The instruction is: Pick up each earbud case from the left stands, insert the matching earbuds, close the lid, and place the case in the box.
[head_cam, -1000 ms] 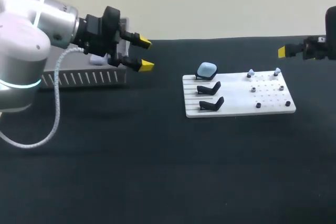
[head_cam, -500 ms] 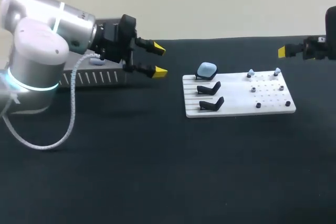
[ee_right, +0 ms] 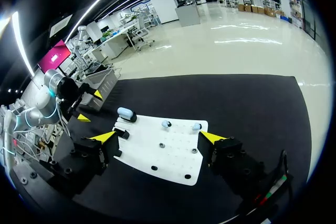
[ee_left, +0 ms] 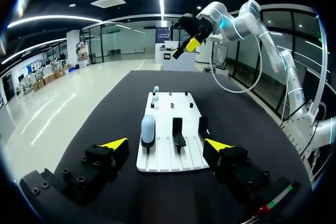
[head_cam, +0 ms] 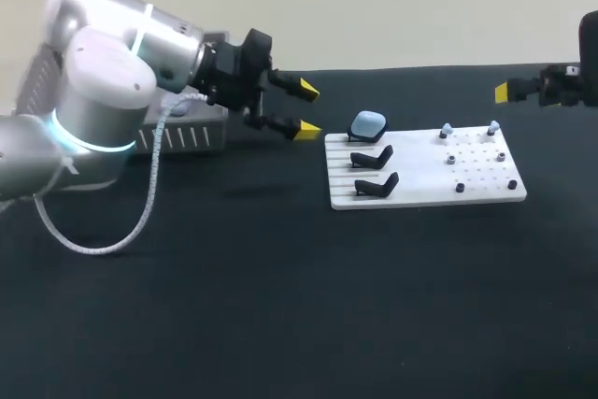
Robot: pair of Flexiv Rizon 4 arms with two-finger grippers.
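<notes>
My left gripper point(head_cam: 306, 109) hangs with its fingers spread and holding nothing, just beside the white board point(head_cam: 425, 192). It faces the pale blue earbud case point(head_cam: 368, 123) on the rearmost stand. Two black stands point(head_cam: 373, 158) sit in front of the case. Blue earbuds point(head_cam: 446, 130) stand on the board's right half. The grey box point(head_cam: 192, 137) lies behind my left arm. My right gripper point(ee_right: 157, 137) hovers well apart, fingers released.

Pale blue, rounded earbud case point(head_cam: 368, 123) rests on the rearmost of three black stands point(head_cam: 372, 159) at the left end of a white board point(head_cam: 425, 195) on the table point(head_cam: 280, 306). Two pale blue earbuds point(head_cam: 446, 130) stand near the board's far edge, well apart from the case. The grey slatted box point(head_cam: 192, 137) lies farther left, partly hidden behind my left arm point(head_cam: 103, 91).
</notes>
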